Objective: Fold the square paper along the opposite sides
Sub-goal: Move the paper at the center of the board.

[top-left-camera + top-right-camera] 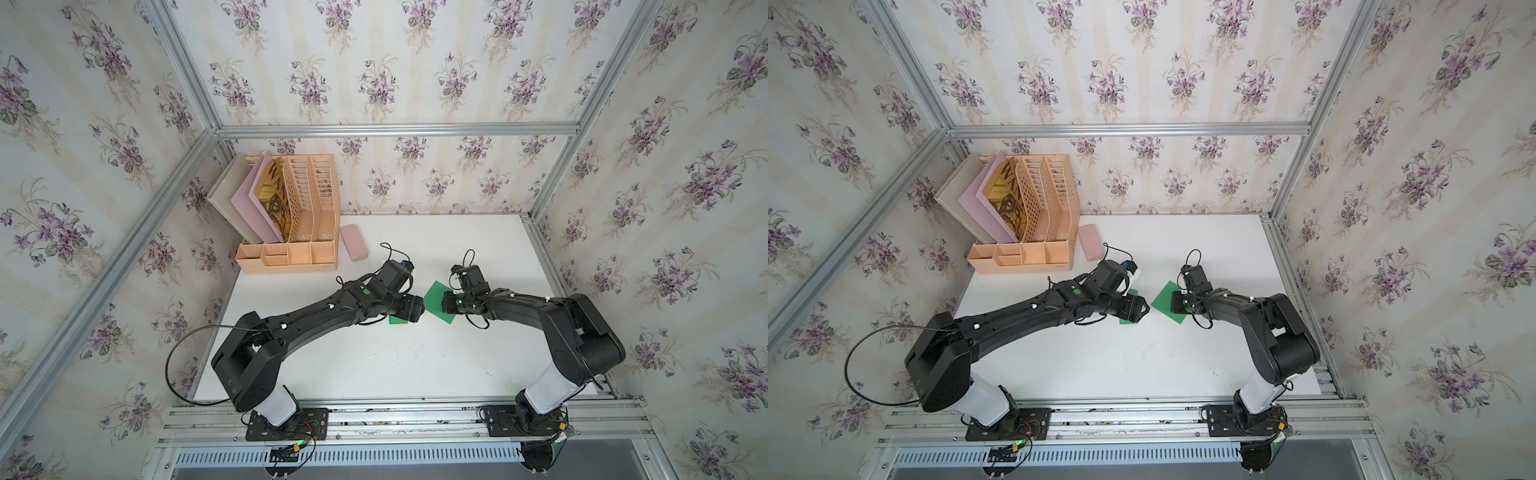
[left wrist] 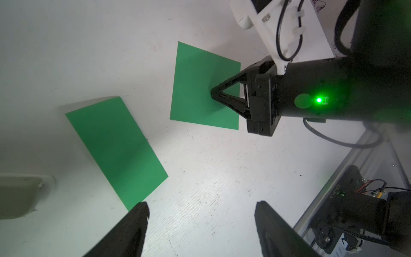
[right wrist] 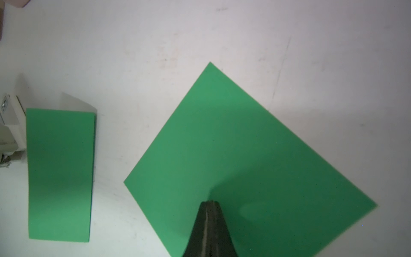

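Bright, even, diffuse light from above fills both top views. The white tabletop (image 1: 374, 365) reads clean, with only faint, soft-edged shadows beneath the arms. Wide-angle distortion splays the aluminium frame (image 1: 395, 129) outward toward the picture edges. In the left wrist view, a green indicator light (image 2: 319, 100) blooms into a haze, and the left gripper (image 2: 201, 208) appears as 2 unfocused dark shapes. In the right wrist view, the right gripper (image 3: 210, 207) is blurred at close range and casts a broad, soft shadow across the square green paper (image 3: 222, 144).
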Controlling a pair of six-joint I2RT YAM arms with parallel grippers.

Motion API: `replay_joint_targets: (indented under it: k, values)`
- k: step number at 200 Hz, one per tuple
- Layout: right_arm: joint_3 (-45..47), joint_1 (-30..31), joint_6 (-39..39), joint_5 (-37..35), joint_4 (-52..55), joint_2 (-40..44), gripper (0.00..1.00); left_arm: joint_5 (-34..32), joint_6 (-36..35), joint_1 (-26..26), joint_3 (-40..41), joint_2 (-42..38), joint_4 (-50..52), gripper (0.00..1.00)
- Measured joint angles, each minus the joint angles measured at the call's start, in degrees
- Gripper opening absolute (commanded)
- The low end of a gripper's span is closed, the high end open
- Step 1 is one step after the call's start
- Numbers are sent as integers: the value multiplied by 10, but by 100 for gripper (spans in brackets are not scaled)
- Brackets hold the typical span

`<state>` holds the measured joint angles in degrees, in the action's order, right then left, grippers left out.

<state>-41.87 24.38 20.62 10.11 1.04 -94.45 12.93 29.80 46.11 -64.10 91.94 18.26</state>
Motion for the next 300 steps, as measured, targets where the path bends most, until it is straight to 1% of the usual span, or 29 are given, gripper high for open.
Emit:
replay_joint_targets:
  k: [10, 23, 25, 43, 53, 60, 103, 135, 172, 201, 243, 271, 300]
  values:
    - [10, 6, 7, 0, -1, 9, 0, 10, 10, 0, 2, 12, -9, 68]
    - [21, 11, 18, 0, -2, 19, 0, 23, 22, 0, -2, 32, -19, 56]
    - [23, 12, 19, 0, -2, 21, 0, 24, 23, 0, -4, 36, -20, 52]
    - [32, 15, 26, 0, 9, 38, 0, 36, 32, 0, -20, 62, -25, 28]
    - [34, 17, 33, 0, 27, 49, 0, 42, 35, 0, -32, 75, -29, 10]
    - [35, 19, 34, -1, 43, 58, 0, 47, 38, 0, -39, 84, -31, 0]
    - [10, 21, 45, -2, 103, 127, 0, 78, 66, 0, -53, 118, -56, 0]
    - [0, 21, 45, -19, 130, 145, 0, 98, 87, 2, -57, 138, -68, 0]
    - [30, 21, 62, -33, 140, 157, 0, 115, 97, 9, -87, 175, -73, 0]
    - [54, 17, 79, -45, 140, 174, 0, 119, 95, 11, -132, 215, -67, 0]
    - [57, -10, 83, -59, 124, 153, 0, 101, 75, 10, -189, 270, -38, 0]
    - [44, -22, 79, -60, 108, 116, 0, 91, 67, 10, -198, 296, -26, 0]
    - [41, -29, 76, -60, 92, 87, 0, 81, 66, 10, -198, 306, -11, 0]
